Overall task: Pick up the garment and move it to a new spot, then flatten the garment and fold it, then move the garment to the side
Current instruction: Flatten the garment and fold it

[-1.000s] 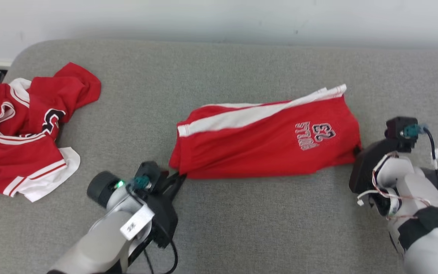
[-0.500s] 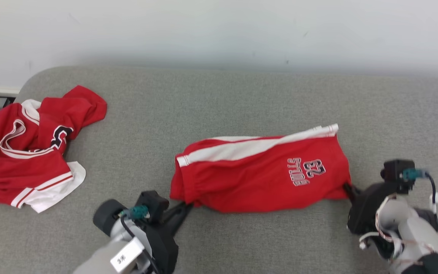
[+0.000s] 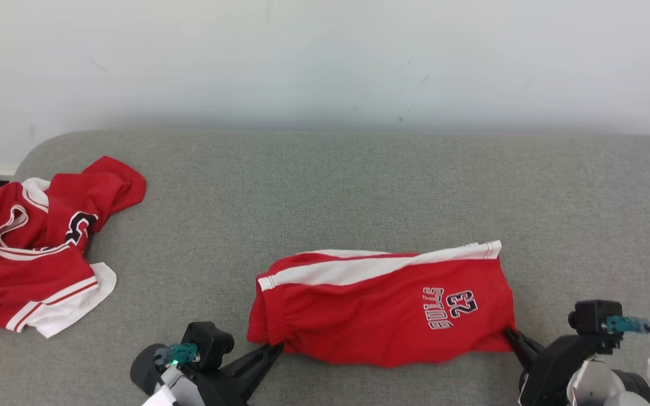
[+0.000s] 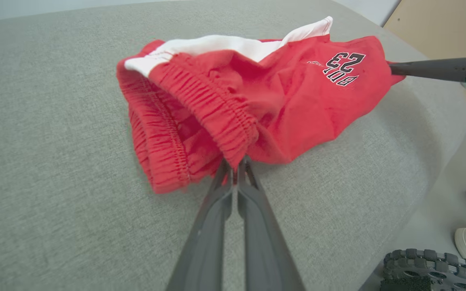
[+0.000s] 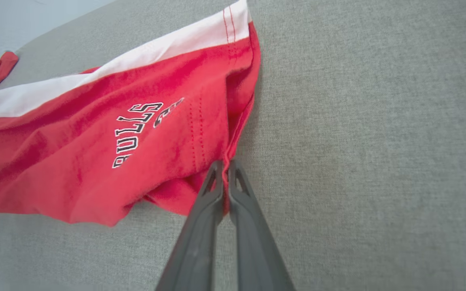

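The red shorts (image 3: 381, 307) lie doubled lengthwise at 6 o'clock on the grey padded surface (image 3: 325, 186). The left gripper (image 3: 273, 351) pinches their waistband corner at 8 o'clock and the right gripper (image 3: 510, 336) pinches the hem corner at 4 o'clock. Judged status: folding is under way; the move aside remains.

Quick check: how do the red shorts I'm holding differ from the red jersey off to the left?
The shorts are stretched out, pinched at the waistband by the left hand and at the hem by the right hand; the jersey lies crumpled, untouched. The shorts read BULLS 23 in full; the jersey's dark numeral is partly hidden. Both are red with white trim, on the grey cushion.
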